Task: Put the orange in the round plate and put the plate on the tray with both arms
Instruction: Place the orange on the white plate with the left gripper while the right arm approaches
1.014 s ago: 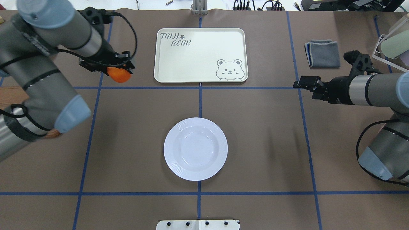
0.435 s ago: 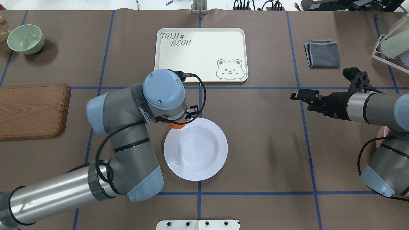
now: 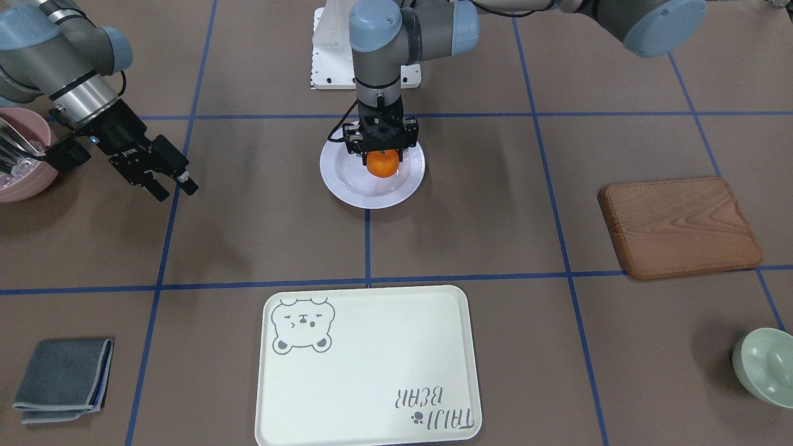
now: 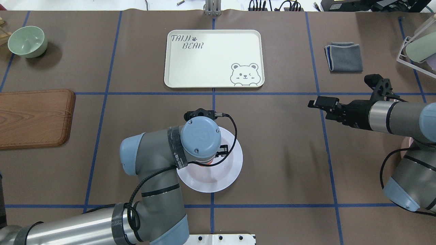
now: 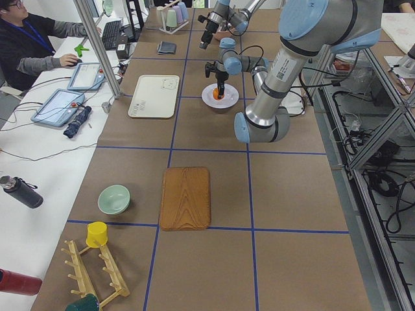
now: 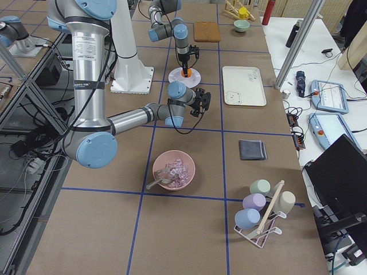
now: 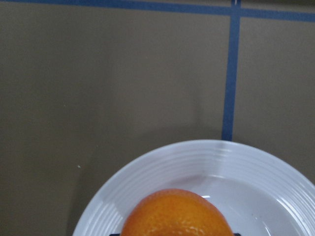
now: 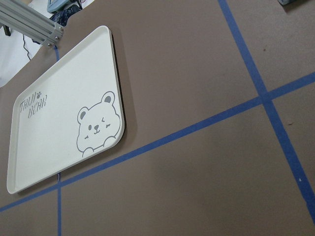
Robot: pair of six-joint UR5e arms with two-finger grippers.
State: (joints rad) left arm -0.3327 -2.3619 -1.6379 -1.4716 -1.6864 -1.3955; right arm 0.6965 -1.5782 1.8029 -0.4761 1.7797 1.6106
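My left gripper (image 3: 382,160) is shut on the orange (image 3: 383,166), a small bright fruit held low over the bowl of the white round plate (image 3: 347,186). From overhead the left wrist hides the fruit and much of the plate (image 4: 233,168). The left wrist view shows the orange (image 7: 177,214) close above the ridged plate (image 7: 246,167). The cream bear tray (image 4: 213,58) lies beyond the plate with nothing on it. My right gripper (image 3: 178,189) hovers open to the plate's right, holding nothing; its wrist view shows the tray (image 8: 54,128).
A brown wooden board (image 4: 34,117) and a pale green bowl (image 4: 27,41) are at the left. A folded grey cloth (image 4: 344,56) and a cup rack (image 4: 419,47) are at the right. A pink bowl (image 3: 21,167) sits under the right arm. A person (image 5: 32,45) sits at the side desk.
My left arm has swung in from the far left, carrying the orange to over the plate's middle. The right gripper has drifted slightly nearer the robot and leftward.
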